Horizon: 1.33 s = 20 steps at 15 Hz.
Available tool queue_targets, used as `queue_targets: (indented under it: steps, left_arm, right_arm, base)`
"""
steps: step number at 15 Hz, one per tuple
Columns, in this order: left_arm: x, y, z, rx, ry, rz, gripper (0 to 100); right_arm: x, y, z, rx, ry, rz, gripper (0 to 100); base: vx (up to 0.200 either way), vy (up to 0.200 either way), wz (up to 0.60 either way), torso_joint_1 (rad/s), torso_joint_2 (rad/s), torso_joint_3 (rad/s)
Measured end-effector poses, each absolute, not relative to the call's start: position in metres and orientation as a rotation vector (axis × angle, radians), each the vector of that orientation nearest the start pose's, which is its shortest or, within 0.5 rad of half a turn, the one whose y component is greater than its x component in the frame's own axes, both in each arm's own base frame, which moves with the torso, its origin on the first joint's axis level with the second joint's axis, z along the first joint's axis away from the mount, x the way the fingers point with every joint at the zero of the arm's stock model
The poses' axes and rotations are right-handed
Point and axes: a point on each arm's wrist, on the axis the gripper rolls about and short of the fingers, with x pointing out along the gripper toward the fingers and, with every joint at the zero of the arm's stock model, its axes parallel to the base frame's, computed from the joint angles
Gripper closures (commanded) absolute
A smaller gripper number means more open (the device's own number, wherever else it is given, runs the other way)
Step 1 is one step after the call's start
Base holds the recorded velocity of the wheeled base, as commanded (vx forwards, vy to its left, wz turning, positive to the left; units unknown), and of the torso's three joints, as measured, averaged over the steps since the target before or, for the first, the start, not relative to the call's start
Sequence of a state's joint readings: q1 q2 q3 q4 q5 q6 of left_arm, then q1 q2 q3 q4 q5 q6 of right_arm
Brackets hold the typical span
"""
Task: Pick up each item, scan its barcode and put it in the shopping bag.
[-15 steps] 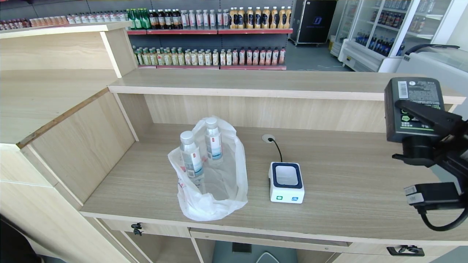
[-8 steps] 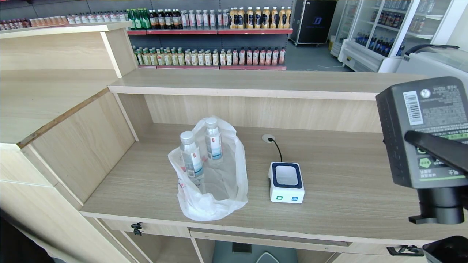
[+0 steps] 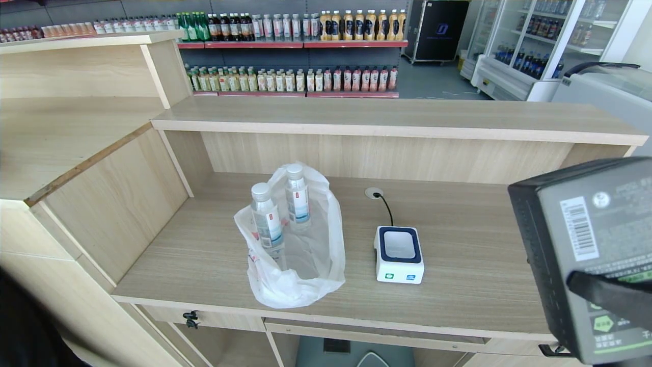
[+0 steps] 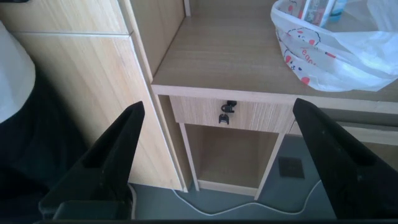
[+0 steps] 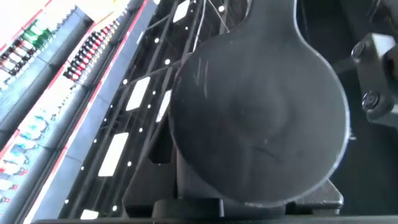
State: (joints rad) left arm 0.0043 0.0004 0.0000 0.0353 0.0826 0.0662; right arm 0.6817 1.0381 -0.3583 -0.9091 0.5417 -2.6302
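Observation:
A black pump bottle with a white barcode label hangs close to the head camera at the far right, above the counter's right end. My right gripper (image 3: 611, 303) is shut on it, one dark finger (image 3: 606, 295) crossing its face. The pump bottle's round black end (image 5: 258, 118) shows against the ceiling in the right wrist view. The white plastic shopping bag (image 3: 293, 265) stands open on the counter with two water bottles (image 3: 266, 216) inside. The white barcode scanner (image 3: 399, 253) sits just right of the bag. My left gripper (image 4: 217, 155) is open, low at the counter's front left corner.
The wooden counter (image 3: 484, 244) has a raised back ledge and a side wall on the left. A cable runs from the scanner to a grommet (image 3: 374, 192). A drawer with a key (image 4: 227, 112) lies under the counter edge near the bag (image 4: 336, 43).
The black pump bottle in my right gripper has come nearer the head camera, now looming large at the lower right. Bag, bottles and scanner have not moved.

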Motion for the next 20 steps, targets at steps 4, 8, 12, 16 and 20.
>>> queue_targets:
  steps: [4, 8, 12, 16, 20]
  left_arm:
    - [-0.023, 0.002, 0.072, 0.068, 0.038, 0.086, 0]
    - [-0.023, 0.002, 0.072, 0.068, 0.039, 0.086, 0]
    - [-0.023, 0.002, 0.072, 0.068, 0.038, 0.086, 0]
    - [-0.023, 0.002, 0.072, 0.068, 0.038, 0.086, 0]
    - [-0.023, 0.002, 0.072, 0.068, 0.038, 0.086, 0]
  right_arm:
    - [0.084, 0.085, 0.226, -2.202, -1.622, 0.142, 100]
    - [0.082, 0.084, 0.23, -2.19, -1.626, 0.119, 100]
    - [0.081, 0.083, 0.233, -2.174, -1.622, 0.112, 100]
    - [0.081, 0.083, 0.233, -2.172, -1.623, 0.115, 100]
    - [0.08, 0.084, 0.233, -2.156, -1.608, 0.134, 100]
  base:
    - [0.0, 0.0, 0.0, 0.0, 0.0, 0.0]
    - [0.0, 0.0, 0.0, 0.0, 0.0, 0.0]
    - [0.0, 0.0, 0.0, 0.0, 0.0, 0.0]
    - [0.0, 0.0, 0.0, 0.0, 0.0, 0.0]
    - [0.0, 0.0, 0.0, 0.0, 0.0, 0.0]
